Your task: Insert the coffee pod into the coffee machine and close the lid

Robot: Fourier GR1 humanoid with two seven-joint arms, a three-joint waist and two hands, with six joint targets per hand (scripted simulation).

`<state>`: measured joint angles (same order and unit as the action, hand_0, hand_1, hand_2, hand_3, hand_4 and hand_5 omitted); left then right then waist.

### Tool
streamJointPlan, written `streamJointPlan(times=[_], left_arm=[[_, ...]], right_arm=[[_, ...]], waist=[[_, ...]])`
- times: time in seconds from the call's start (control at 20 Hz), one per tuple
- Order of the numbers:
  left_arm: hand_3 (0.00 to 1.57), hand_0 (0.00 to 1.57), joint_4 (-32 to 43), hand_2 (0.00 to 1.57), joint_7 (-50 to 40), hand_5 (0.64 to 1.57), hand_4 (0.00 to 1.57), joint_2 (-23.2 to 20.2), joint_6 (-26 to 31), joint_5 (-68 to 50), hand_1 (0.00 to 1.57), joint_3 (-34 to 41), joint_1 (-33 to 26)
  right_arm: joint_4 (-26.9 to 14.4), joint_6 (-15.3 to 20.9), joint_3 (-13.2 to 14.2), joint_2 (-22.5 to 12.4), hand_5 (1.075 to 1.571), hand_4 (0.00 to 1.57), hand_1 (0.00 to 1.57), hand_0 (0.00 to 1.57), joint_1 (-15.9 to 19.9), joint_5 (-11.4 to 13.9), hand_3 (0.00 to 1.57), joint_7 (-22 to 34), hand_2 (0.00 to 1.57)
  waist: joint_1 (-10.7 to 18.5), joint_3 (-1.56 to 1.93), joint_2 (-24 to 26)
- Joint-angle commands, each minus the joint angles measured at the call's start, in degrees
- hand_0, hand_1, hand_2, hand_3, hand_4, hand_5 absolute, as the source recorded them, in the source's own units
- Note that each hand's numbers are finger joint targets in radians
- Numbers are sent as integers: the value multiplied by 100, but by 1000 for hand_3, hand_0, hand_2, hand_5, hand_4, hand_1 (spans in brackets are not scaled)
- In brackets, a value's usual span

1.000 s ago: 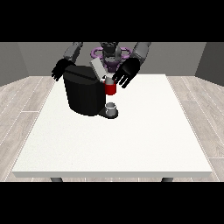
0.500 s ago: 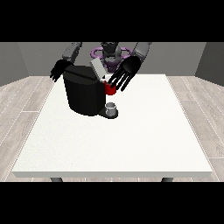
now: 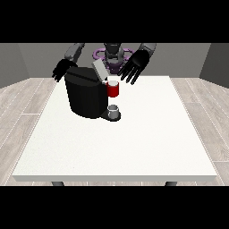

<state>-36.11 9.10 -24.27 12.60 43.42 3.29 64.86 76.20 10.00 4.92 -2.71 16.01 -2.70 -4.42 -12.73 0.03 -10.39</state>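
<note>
We are seeing the hand at the view's right (image 3: 135, 66) hovering with fingers spread, holding nothing. The coffee machine (image 3: 87, 91) with its raised lid (image 3: 99, 70) is sitting below and beside it, nearer to the other hand (image 3: 61, 70), also open-fingered.

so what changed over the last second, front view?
The hand at the view's right lifted up and away from the red thing at the machine, fingers spread, holding nothing. The hand at the view's left stayed behind the coffee machine. The lid is up as before, and the grey thing at the machine's base hasn't moved.
</note>
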Motion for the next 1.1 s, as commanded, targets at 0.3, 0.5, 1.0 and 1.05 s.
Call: streamJointPlan(times=[0.3, 0.5, 1.0, 1.05], left_arm=[[0, 0, -139, 0, -24, 1571, 0, 853, -118, -1137, 0, 902, -962], [0, 0, -163, 0, 199, 1571, 237, 1279, 98, -2039, 0, 1557, -1361], [0, 0, -313, 0, 390, 1571, 215, 1812, 71, -2681, 0, 1865, -2743], [0, 0, -346, 0, 296, 1571, 90, 1706, 163, -2728, 0, 1881, -2690]], right_arm=[[-163, -3, 318, -133, 1571, 430, 0, 0, -716, -186, 0, 19, 0], [-220, -233, 390, -214, 1571, 399, 0, 0, -1012, -315, 0, -133, 0], [576, -773, -50, -532, 1571, 289, 0, 0, -1128, -257, 0, 467, 0], [805, -724, -162, -489, 1571, 257, 0, 0, -967, -217, 0, 646, 0]], waist=[[547, -8, 1115], [948, -8, 1642], [1255, -7, 2495], [1182, -7, 2509]])
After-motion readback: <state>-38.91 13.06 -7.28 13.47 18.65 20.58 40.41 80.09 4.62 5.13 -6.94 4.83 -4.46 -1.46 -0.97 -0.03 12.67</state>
